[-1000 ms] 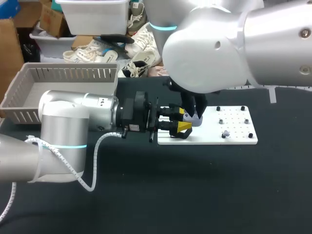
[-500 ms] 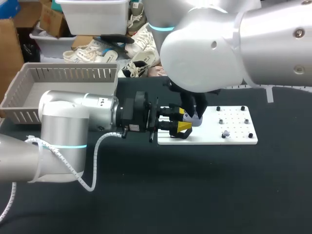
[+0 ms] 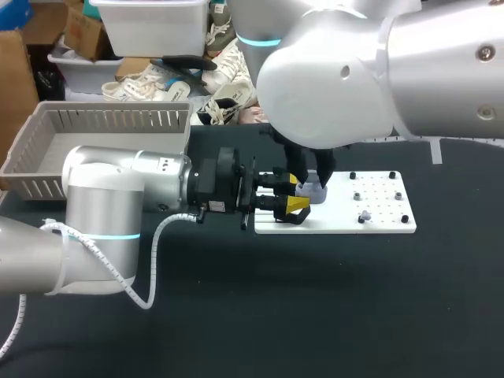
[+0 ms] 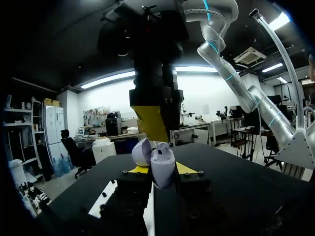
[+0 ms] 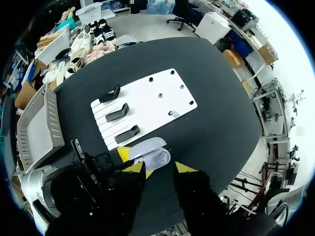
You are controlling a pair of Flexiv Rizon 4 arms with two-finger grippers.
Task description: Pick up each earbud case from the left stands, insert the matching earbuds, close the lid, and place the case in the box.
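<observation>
Open-lidded earbud case (image 4: 161, 167) held at the left end of the white board (image 3: 378, 224).
From overhead your right arm hides part of the case, and you can't make out its contents. Your left gripper (image 3: 296, 194) pinches the case from both sides. Your right gripper (image 5: 158, 168) hangs just above it, fingers spread apart.

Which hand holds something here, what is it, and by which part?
The left hand grips the open earbud case by its lower body, clamped from both sides. The right hand above it looks empty.

The earbud case (image 4: 162, 168) is glossy pale plastic, the table (image 3: 331, 315) matt black, and the stand board (image 3: 387, 225) smooth white plastic.
</observation>
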